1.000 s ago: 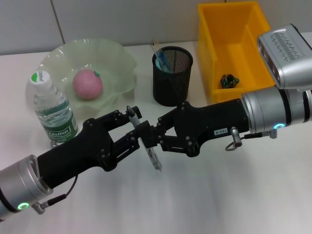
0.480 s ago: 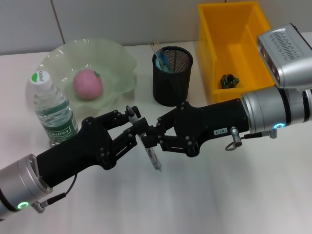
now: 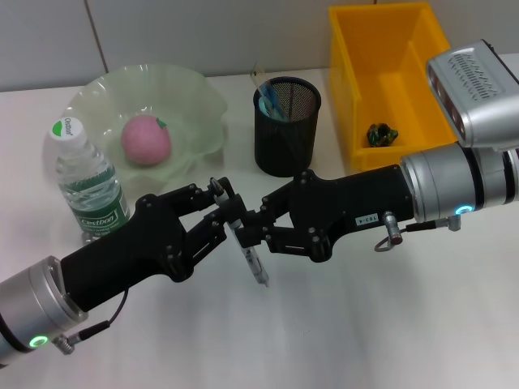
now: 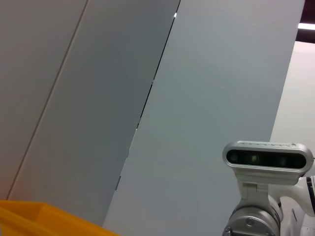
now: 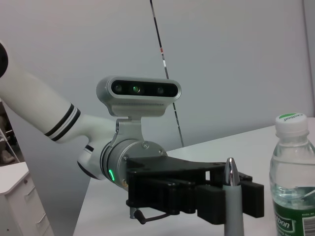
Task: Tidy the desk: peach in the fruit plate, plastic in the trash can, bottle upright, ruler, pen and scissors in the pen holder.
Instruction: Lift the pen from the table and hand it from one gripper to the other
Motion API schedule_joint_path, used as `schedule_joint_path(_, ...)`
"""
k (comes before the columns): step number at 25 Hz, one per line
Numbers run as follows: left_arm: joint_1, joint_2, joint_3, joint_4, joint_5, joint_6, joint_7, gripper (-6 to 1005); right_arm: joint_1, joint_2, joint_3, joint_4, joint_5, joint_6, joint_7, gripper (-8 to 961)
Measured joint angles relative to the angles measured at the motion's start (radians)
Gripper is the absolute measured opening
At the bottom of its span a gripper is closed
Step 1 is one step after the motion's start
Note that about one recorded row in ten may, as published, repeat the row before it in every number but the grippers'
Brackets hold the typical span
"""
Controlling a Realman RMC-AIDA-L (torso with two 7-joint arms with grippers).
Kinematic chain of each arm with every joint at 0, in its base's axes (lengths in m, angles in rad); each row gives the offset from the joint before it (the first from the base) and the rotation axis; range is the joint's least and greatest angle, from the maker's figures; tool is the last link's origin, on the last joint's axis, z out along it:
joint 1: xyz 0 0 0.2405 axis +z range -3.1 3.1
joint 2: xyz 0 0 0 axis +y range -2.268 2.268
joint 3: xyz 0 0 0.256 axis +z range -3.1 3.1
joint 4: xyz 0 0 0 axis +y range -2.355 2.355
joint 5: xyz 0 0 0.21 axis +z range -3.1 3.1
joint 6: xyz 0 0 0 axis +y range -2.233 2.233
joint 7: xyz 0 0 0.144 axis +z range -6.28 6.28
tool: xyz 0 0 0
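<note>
2 grippers meet mid-desk | pen (image 3: 250, 250) btwn them | R gripper (image 3: 253, 233) clamps pen | L gripper (image 3: 220, 212) closing on it

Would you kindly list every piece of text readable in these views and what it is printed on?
"Cestbon": on the green label of the water bottle, and again on its cap.
Small white tag on the right gripper wrist: printed characters, too small to read.
Pen, held between the right gripper and the left gripper: marking on its barrel, too small to read.
No other text is visible.

Black wire-mesh pen holder (image 3: 287, 126); glossy yellow plastic bin (image 3: 388, 77); translucent green plate (image 3: 146, 113); matt white desk (image 3: 365, 324)
</note>
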Motion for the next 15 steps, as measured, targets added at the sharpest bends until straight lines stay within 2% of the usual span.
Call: schedule_joint_path(15,-0.005,0.0,0.0,-0.008,0.0,-0.006,0.0,255,0.0,0.0,-0.001,0.0,0.0,-0.003,0.002,124)
